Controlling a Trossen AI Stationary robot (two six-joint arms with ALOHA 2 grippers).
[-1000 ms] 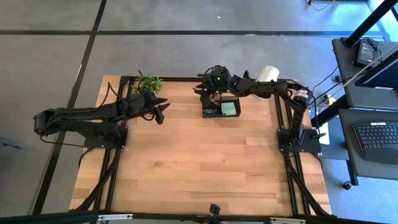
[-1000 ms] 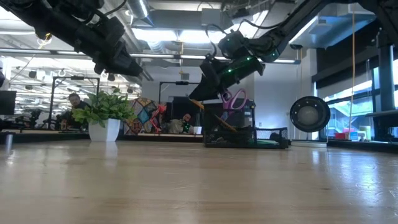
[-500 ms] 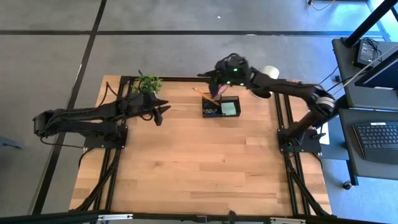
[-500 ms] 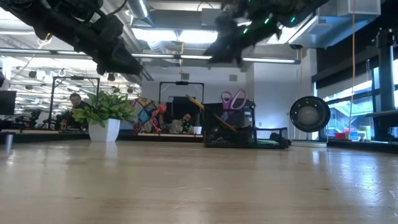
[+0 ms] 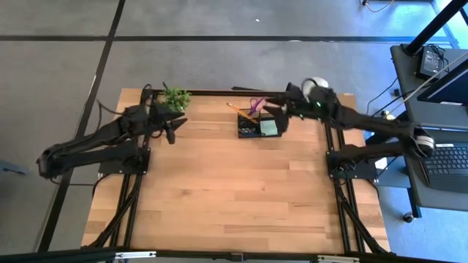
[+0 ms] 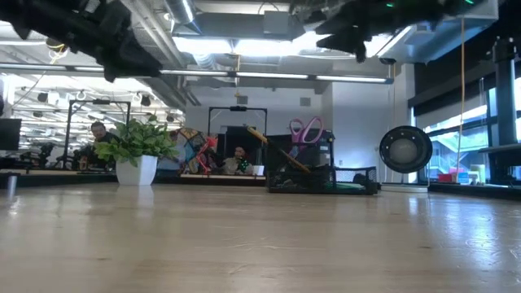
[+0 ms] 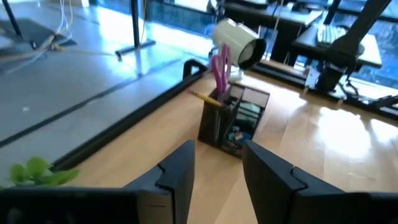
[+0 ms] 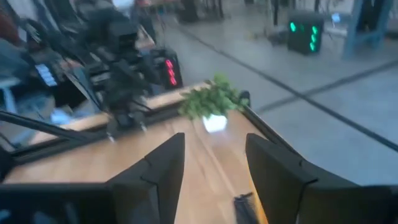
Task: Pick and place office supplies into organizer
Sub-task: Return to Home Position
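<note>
**Stowed; nothing in hand**

Organizer (image 7: 214,127) sits nr desk's (image 5: 219,190) far edge, scissors (image 7: 221,65) & pencil (image 7: 202,96) sticking up from it. R gripper (image 8: 214,140), fingers apart & empty, hangs well above it, so it's the nearer arm. L gripper (image 7: 217,149), also apart, is well off by plant (image 5: 174,97).

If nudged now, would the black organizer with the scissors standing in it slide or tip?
Probably slide: the organizer sits flat on the wooden table. It looks like light mesh, so it may shift easily. The purple scissors and pencil stand tall in it, so a high push might tip it.
</note>
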